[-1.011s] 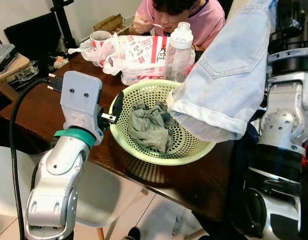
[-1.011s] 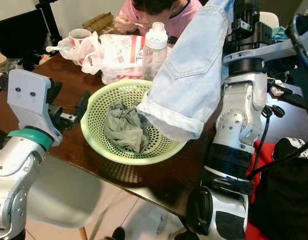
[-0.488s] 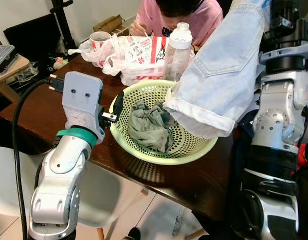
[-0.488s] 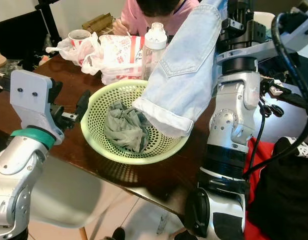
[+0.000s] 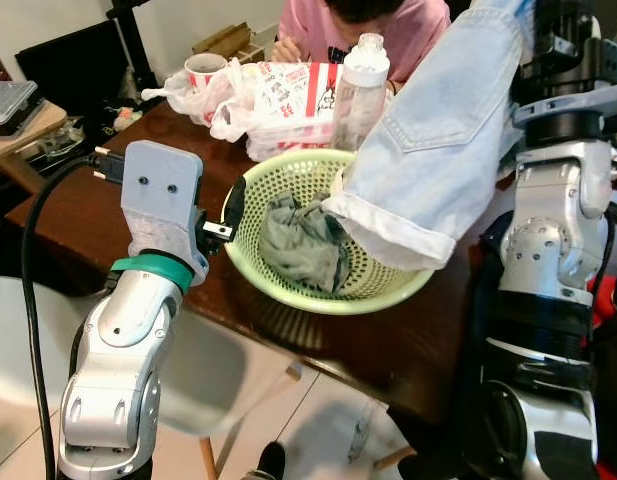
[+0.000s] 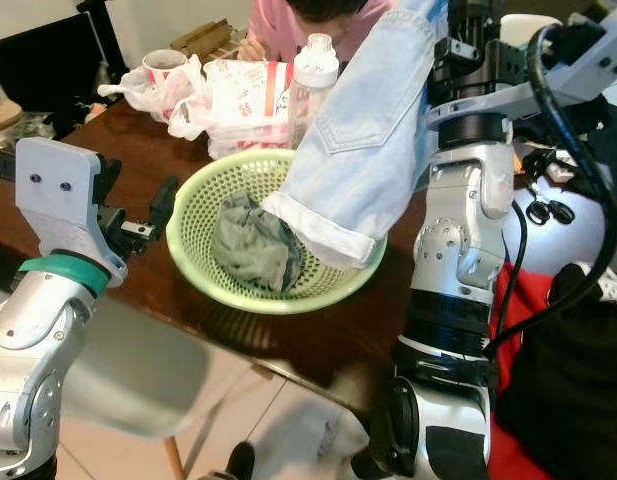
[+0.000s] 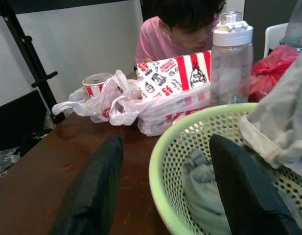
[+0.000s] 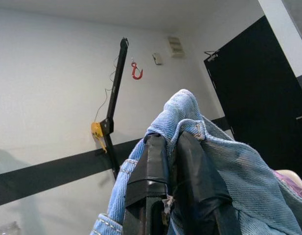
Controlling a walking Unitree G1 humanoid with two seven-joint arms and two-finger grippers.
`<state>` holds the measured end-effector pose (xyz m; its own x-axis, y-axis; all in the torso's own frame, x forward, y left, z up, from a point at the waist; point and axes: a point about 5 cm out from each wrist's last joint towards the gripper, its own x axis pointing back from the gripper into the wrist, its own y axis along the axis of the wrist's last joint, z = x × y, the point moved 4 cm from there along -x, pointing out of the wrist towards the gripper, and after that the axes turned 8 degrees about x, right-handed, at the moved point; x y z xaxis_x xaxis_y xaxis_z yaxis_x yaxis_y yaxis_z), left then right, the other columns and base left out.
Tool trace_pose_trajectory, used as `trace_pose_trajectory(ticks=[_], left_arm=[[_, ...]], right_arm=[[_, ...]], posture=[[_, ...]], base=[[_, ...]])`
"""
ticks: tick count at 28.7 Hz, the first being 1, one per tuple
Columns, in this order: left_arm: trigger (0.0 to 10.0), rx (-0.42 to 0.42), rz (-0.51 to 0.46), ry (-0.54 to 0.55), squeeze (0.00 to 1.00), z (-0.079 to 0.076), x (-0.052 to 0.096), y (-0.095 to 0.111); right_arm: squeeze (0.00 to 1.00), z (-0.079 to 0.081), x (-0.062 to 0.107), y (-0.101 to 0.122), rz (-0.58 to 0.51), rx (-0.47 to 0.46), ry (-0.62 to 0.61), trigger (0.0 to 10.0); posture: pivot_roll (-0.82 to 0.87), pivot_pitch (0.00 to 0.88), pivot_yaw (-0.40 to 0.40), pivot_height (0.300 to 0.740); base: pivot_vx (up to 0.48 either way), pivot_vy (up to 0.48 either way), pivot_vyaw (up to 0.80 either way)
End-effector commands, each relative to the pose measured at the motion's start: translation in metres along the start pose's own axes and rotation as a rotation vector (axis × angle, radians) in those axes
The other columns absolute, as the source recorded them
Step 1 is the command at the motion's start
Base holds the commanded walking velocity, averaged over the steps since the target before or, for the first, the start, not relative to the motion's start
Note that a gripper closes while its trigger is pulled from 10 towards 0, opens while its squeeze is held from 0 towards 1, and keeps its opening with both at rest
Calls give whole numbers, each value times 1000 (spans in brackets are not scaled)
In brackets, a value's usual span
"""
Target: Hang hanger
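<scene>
Right hand (image 8: pixel 165 161): raised, fingers clamped on light denim garment (image 5: pixel 443 140) hanging over green basket (image 5: pixel 288 290); left hand (image 7: pixel 165 191): open beside basket rim, above brown tabletop (image 5: pixel 78 210); hanger: cannot tell.

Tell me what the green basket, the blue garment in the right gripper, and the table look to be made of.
Green basket: likely molded plastic, smooth and matte, with regular perforations. Blue garment, held up by the right gripper: looks like light-washed denim, with visible twill weave, stitched seams and a rolled cuff. Table: dark brown, glossy, seemingly varnished wood or veneer; faint grain and reflections show.
</scene>
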<state>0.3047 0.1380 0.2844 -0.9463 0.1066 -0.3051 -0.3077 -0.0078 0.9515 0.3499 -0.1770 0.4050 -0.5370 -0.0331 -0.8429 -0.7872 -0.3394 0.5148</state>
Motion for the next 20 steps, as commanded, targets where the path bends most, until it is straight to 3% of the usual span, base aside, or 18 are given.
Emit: trace_pose_trajectory(ticks=[1,20], left_arm=[[10000,3,2,-1,0,0,0,-2],[10000,5,3,-3,0,-1,0,-2]], right_arm=[[0,1,-1,9,-43,5,4,10000],[0,-1,0,6,-32,-6,-16,10000]], posture=[[98,56,41,740],[98,60,44,740]], base=[[-360,0,0],[-344,0,0]])
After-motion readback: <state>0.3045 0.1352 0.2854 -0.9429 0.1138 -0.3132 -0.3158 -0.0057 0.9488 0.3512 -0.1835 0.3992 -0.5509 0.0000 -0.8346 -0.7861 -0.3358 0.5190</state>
